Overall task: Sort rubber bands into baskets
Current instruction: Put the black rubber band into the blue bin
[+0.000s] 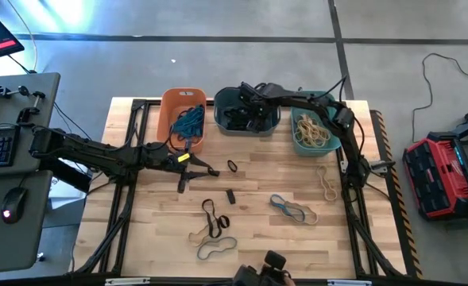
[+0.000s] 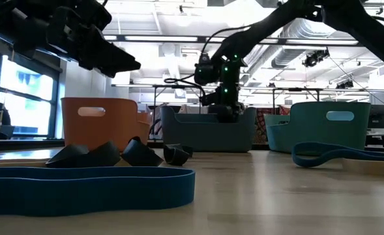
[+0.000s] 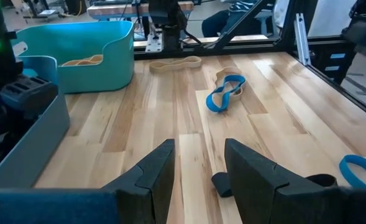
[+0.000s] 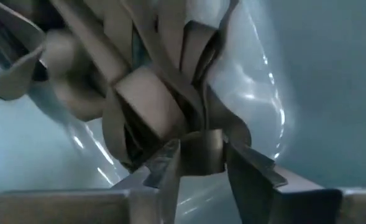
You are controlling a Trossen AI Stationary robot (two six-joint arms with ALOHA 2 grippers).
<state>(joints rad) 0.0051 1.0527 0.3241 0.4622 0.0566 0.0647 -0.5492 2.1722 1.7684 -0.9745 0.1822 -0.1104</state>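
Orange basket at the back left holds a tangle of blue bands. The slate basket sits just beside it in the middle, and the teal basket on the right has tan bands heaped inside.

Right arm reaches in from the right edge and across the teal basket, and the right gripper is down inside the slate basket, as the low view confirms. From its wrist camera the fingers are part open around a fold of one band from the pile in that tub.

Left arm comes in from the left, and the left gripper hovers over the table in front of the orange basket. Its fingers are part open and hold nothing, with bare wood showing between them. A small black band lies on the table just beside one fingertip.

Loose bands are scattered over the table: a black ring near the left gripper, a black loop, a blue-and-tan pair, a tan one near the right edge, and two more at the front.
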